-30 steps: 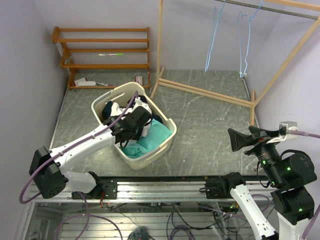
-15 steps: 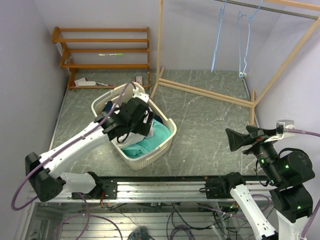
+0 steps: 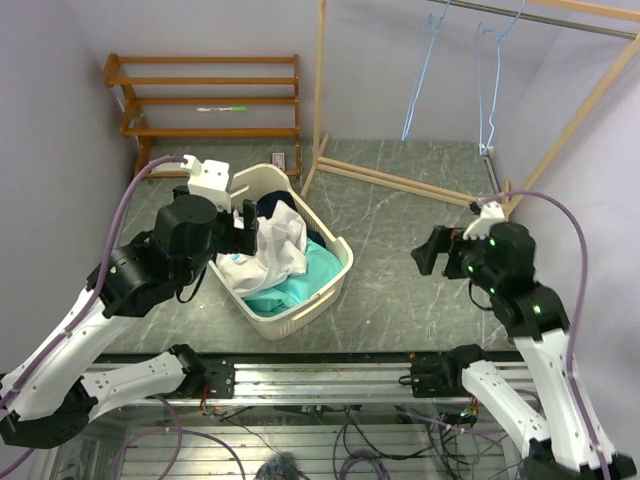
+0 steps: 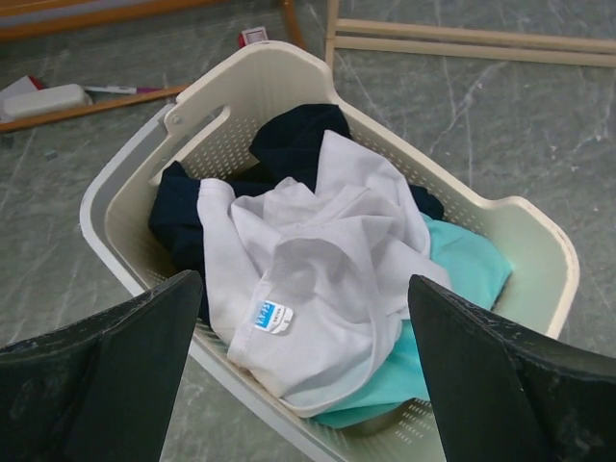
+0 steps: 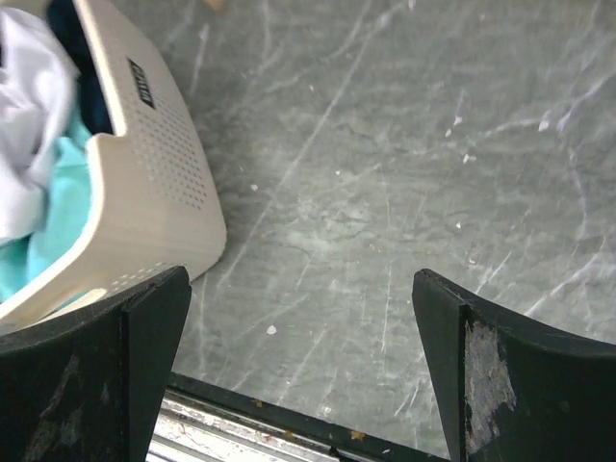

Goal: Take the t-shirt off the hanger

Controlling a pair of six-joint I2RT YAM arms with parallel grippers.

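Your white cotton t-shirt (image 4: pixel 318 279) lies crumpled on top of the pile in the cream perforated plastic laundry basket (image 4: pixel 525 241), over dark navy clothing (image 4: pixel 289 144) and a teal garment (image 4: pixel 462 265). Your left gripper (image 4: pixel 303 371) hangs above it with its jaws spread wide, nothing between them, the shirt directly below the gap. Your right gripper (image 5: pixel 298 361) is also spread wide and empty, over bare grey marbled floor (image 5: pixel 385 173) beside the basket's corner. Two light blue wire hangers (image 3: pixel 415 80) hang bare on the wooden rack (image 3: pixel 560 140).

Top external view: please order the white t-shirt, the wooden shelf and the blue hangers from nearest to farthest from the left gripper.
1. White t-shirt, in the basket, beside the left gripper.
2. Wooden shelf, back left.
3. Blue hangers, on the rail, back right.
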